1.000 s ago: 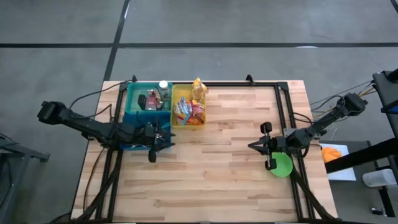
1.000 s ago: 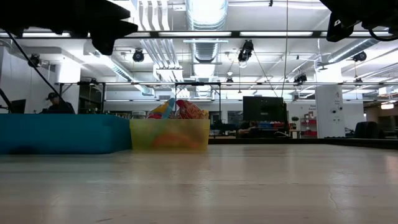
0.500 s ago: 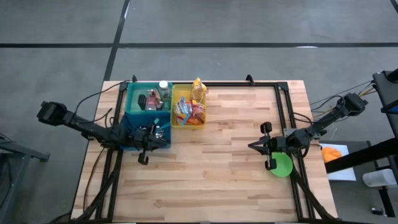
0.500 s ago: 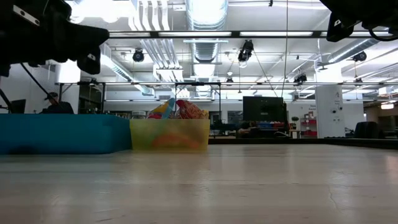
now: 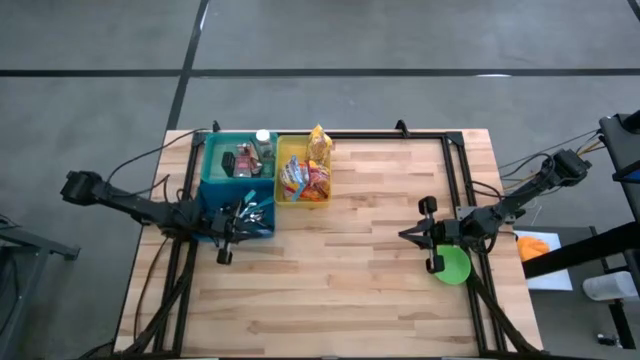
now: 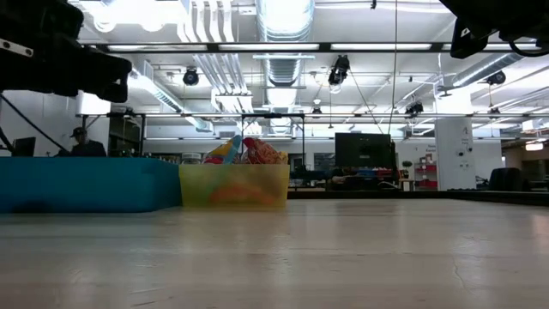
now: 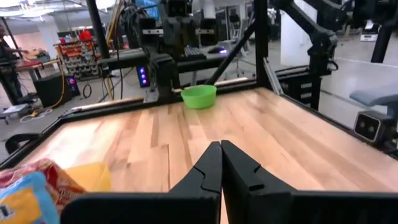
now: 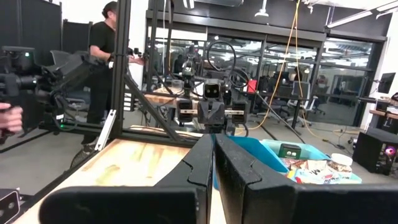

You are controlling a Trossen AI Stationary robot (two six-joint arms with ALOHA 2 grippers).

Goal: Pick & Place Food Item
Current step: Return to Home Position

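A yellow bin (image 5: 303,182) at the table's far left holds several bright snack packets (image 5: 316,178); a yellow packet (image 5: 319,143) stands against its far wall. A blue bin (image 5: 236,162) with jars and tins stands next to it on its left. A green bowl (image 5: 452,266) rests on the table near the right edge, also seen in the left wrist view (image 7: 199,96). My left gripper (image 5: 258,212) is shut and level over the blue bin's near right corner, holding nothing. My right gripper (image 5: 405,236) is shut and holds nothing, left of the bowl.
A black frame (image 5: 455,170) runs along the table's edges. Bare wood (image 5: 350,270) lies between the two arms. Beyond the table a person (image 8: 106,56) stands, and a hand (image 8: 9,118) shows at the right wrist picture's edge.
My left gripper has drawn back toward the table's left edge and come down, from just past the blue bin's near right corner to over that corner. The bins, packets and bowl have kept their places.
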